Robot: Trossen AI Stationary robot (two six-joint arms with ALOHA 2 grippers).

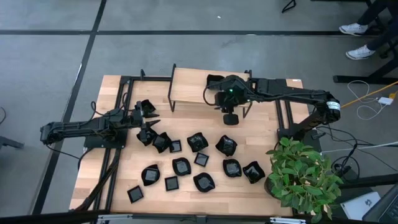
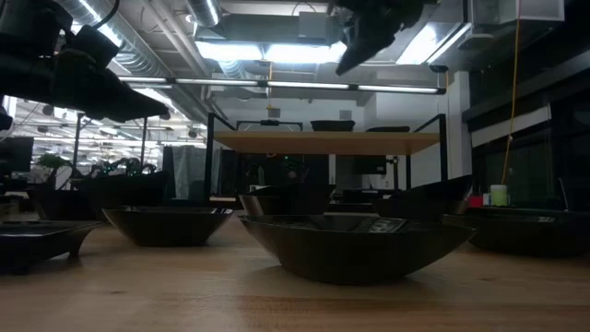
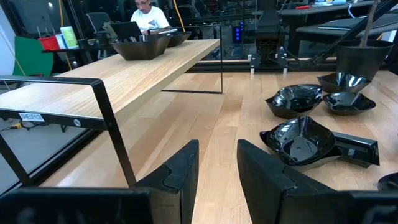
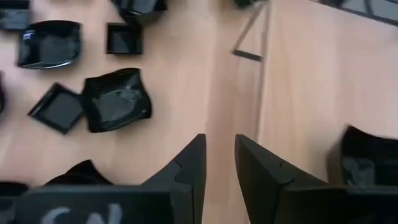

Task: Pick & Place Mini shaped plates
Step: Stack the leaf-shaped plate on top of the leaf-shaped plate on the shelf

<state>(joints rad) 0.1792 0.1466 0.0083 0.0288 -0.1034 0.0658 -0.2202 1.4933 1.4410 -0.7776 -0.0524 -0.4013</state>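
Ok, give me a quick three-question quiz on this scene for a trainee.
1. True or false: the right gripper is holding something.
2. What stands at the table's corner by the right arm? A) plant B) lamp C) box
3. Fill in: most plates lie on the ____, not the shelf.
Key: 1 false, it is open and empty; 2 A; 3 table.
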